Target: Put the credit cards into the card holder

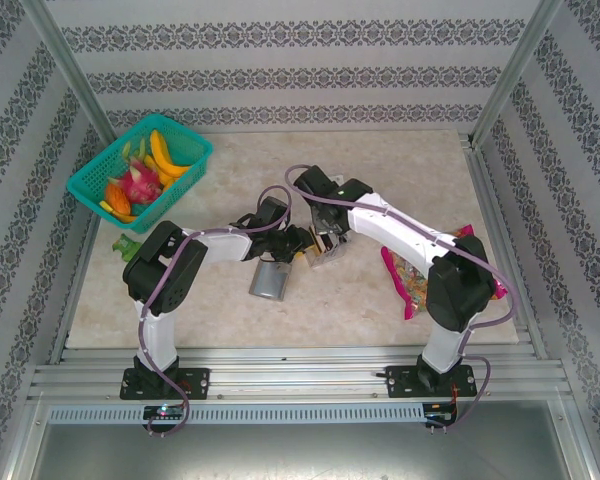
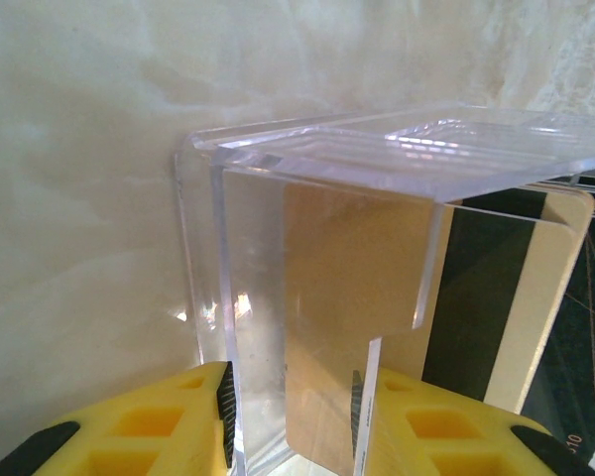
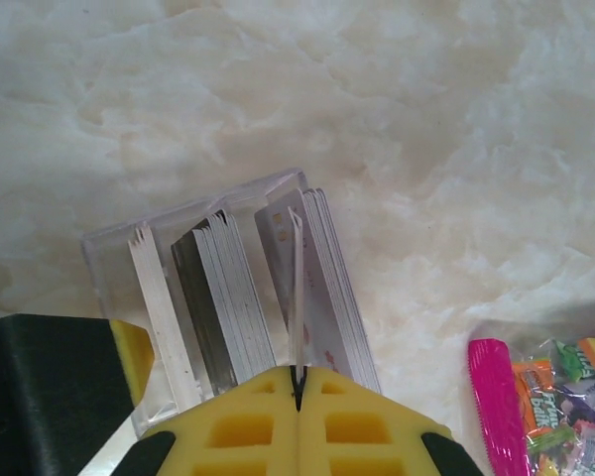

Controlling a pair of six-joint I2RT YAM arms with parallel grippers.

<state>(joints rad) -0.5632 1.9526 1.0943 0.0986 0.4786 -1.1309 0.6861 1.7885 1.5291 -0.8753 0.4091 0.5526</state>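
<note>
Several credit cards (image 3: 223, 297) stand on edge in stacks inside a small clear plastic tray (image 3: 109, 260). My right gripper (image 3: 297, 382) is shut on the edge of one pale card (image 3: 297, 288) standing among the right-hand stack. In the left wrist view, my left gripper (image 2: 291, 397) is shut on one end of the clear tray (image 2: 397, 149), and tan and black-striped cards (image 2: 496, 288) show through the plastic. From above, both grippers meet at the tray, the left gripper (image 1: 298, 243) beside the right gripper (image 1: 327, 250). The dark-grey object lies flat just in front of them.
A colourful candy bag (image 1: 410, 276) lies to the right under my right arm, its pink edge (image 3: 496, 407) close to the tray. A green basket of toy fruit (image 1: 140, 170) sits at the back left. A small green item (image 1: 128, 245) lies by the left arm.
</note>
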